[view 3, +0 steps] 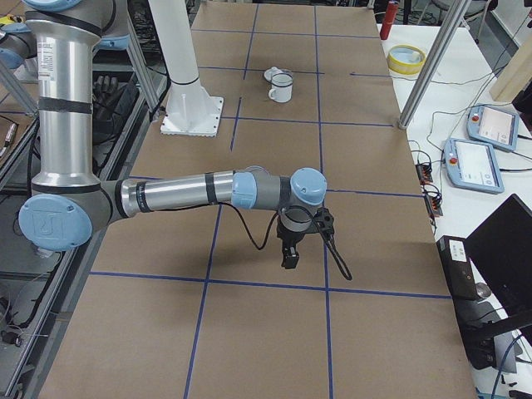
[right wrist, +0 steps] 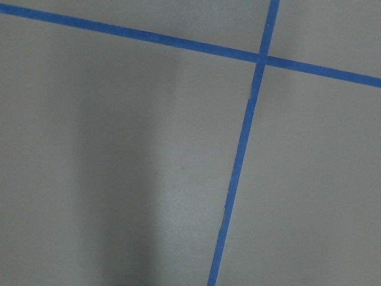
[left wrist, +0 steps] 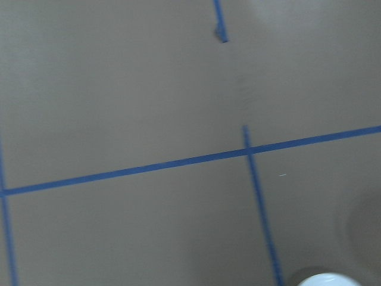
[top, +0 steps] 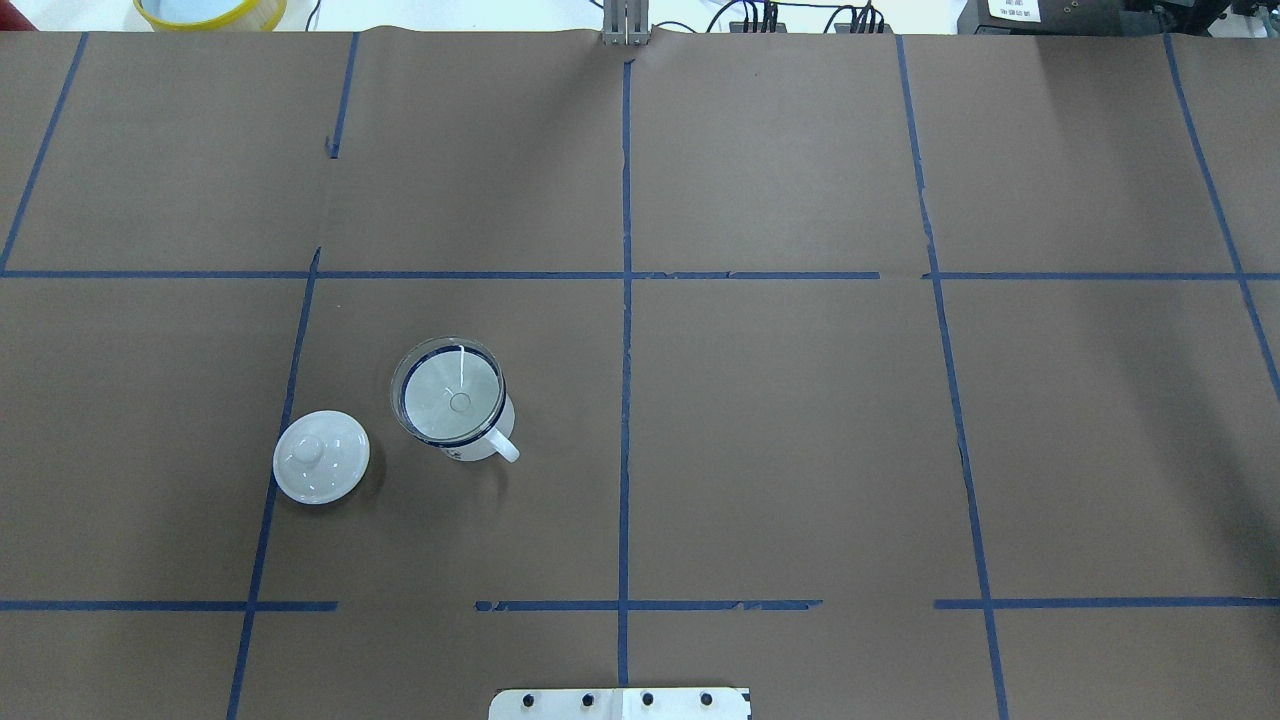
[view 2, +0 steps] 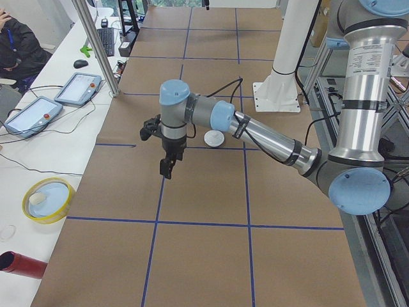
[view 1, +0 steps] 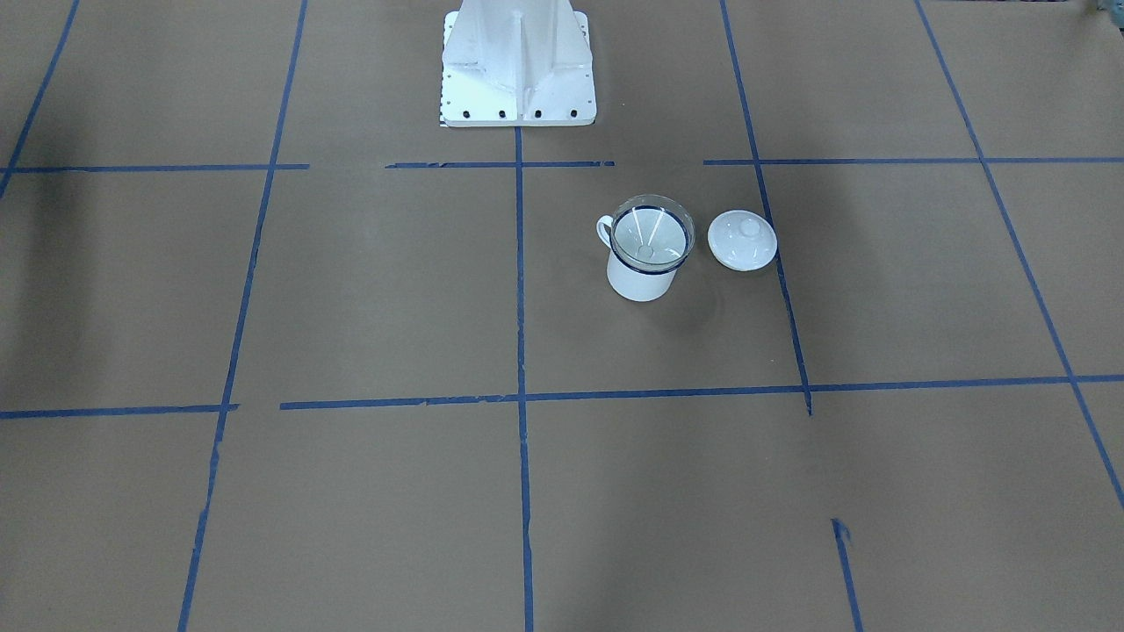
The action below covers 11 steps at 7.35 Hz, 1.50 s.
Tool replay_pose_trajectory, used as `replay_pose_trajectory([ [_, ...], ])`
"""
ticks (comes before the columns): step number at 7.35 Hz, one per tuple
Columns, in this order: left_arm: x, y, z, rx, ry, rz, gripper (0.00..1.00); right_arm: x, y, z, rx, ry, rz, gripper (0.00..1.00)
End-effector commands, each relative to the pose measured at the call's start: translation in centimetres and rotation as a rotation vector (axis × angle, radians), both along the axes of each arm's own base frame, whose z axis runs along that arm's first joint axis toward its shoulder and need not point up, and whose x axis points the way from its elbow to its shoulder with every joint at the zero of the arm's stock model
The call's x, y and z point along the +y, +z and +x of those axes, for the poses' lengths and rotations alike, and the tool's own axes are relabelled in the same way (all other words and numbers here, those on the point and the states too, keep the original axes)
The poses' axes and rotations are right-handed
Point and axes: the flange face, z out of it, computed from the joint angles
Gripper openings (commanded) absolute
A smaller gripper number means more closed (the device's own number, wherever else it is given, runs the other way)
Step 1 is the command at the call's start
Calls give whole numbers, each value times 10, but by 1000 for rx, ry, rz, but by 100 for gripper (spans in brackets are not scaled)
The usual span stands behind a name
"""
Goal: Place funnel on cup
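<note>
The clear funnel (view 1: pixel 652 230) sits in the mouth of the white cup (view 1: pixel 639 281), spout down, its rim resting on the cup's dark blue rim. In the overhead view the funnel (top: pixel 450 395) fills the top of the cup (top: pixel 492 446), whose handle points to the lower right. The cup (view 3: pixel 283 86) also shows far off in the exterior right view. My left gripper (view 2: pixel 167 167) hangs over bare table, well away from the cup. My right gripper (view 3: pixel 289 258) hangs over the table's other half. Both show only in side views, so I cannot tell whether they are open or shut.
A round white knobbed lid (top: pixel 321 456) lies flat beside the cup. The robot's white base plate (view 1: pixel 518 61) stands at the table's edge. A yellow bowl (view 2: pixel 45 199), a red cylinder (view 2: pixel 22 264) and teach pendants (view 2: pixel 29 115) lie beyond the table's far edge.
</note>
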Motion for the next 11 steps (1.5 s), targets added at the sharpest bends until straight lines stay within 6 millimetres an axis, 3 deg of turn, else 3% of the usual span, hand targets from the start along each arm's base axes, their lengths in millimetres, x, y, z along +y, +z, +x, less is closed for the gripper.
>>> replay_pose_trajectory([
  [1,40,79,-43,30,7,-91,100,0,0,0,0,0,0,100],
  [2,46,103,-57,40,-25,-140,100,0,0,0,0,0,0,100],
  [3,45,101,-61,42,-34,-135,100,-1,-1,0,0,0,1,100],
  [4,43,99,-56,109,-33,-132,100,0,0,0,0,0,0,100],
  [6,46,133,-48,218,-45,-213,100,0,0,0,0,0,0,100],
  [11,44,128,-48,196,-33,-199,100,0,-1,0,0,0,1,100],
])
